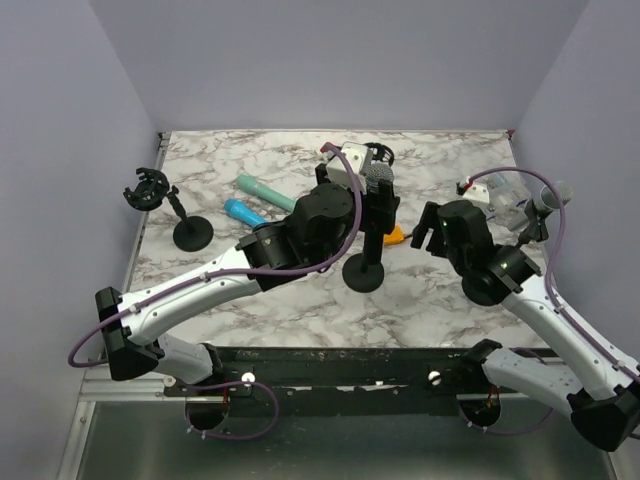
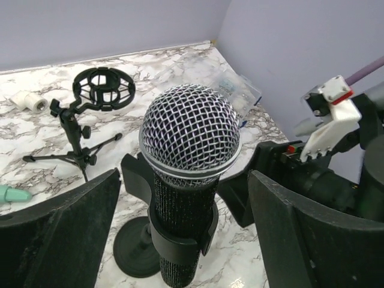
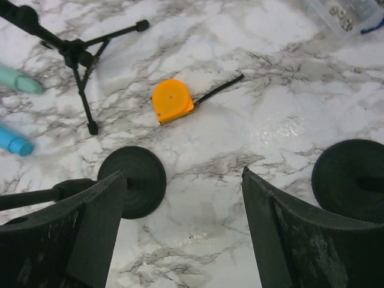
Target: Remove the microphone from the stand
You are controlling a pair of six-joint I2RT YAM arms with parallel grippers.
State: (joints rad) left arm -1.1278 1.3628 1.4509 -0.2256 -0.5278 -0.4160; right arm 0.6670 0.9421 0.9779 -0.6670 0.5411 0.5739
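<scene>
1. Microphone (image 2: 191,135): mesh head up, body seated in the clip of the stand (image 1: 363,272), mid-table. You cannot read any lettering on it.
2. Left gripper (image 2: 185,186): your arm reaches forward, fingers spread wide either side of the microphone, clear of it.
3. Right gripper (image 3: 183,180): angled down over the marble, jaws apart and holding nothing, near the orange tape measure (image 3: 172,100).

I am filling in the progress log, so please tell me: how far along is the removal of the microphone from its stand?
Done: only the approach. The left tool is placed around the microphone, with its jaws open on either side and not touching it. In hand: nothing is gripped. Left: close on the microphone and lift it out of the stand, where it sits upright in the clip. The right tool is open and holds nothing.
</scene>
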